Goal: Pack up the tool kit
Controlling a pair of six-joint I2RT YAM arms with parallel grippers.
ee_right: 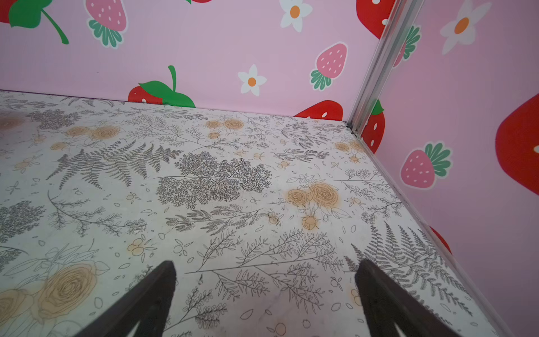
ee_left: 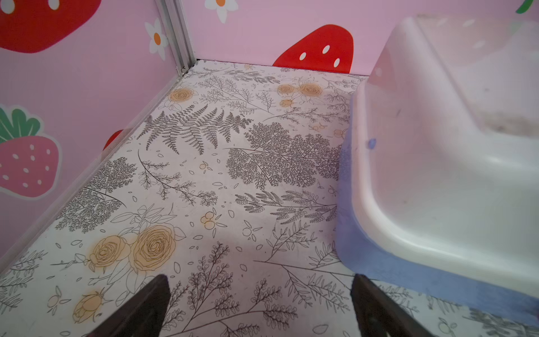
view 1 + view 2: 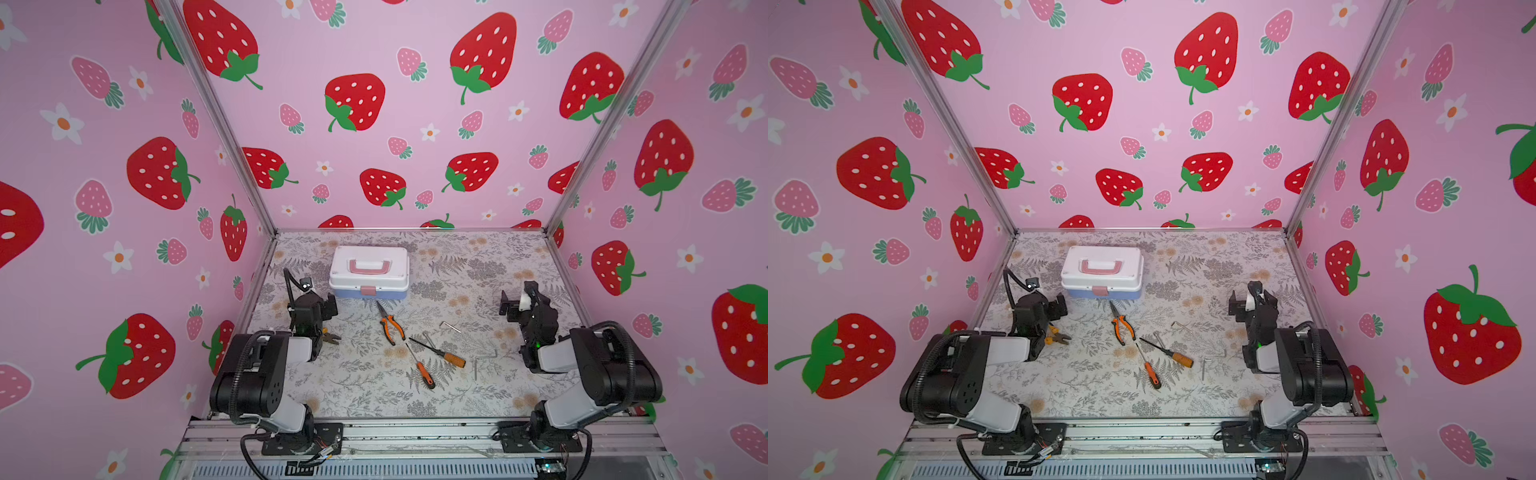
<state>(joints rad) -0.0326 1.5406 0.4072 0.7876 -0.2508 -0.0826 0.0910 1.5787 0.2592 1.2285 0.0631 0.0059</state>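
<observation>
Tool kit point(image 3: 369, 272) lid down, far centre-left of table point(image 3: 457, 395), left gripper point(image 2: 260, 281) jaws spread, empty, just beside its near-left corner, right gripper point(image 1: 266, 267) jaws spread, empty, well apart on its right

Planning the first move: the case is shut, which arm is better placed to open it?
Left, probably. The left gripper hangs open beside the case, seen close in its wrist view; the right gripper, also open, stands farther away.

Tool kit point(image 3: 369, 272) white lid, pink handle, periwinkle base — table point(image 3: 478, 386) grey-fern floral print.
</observation>
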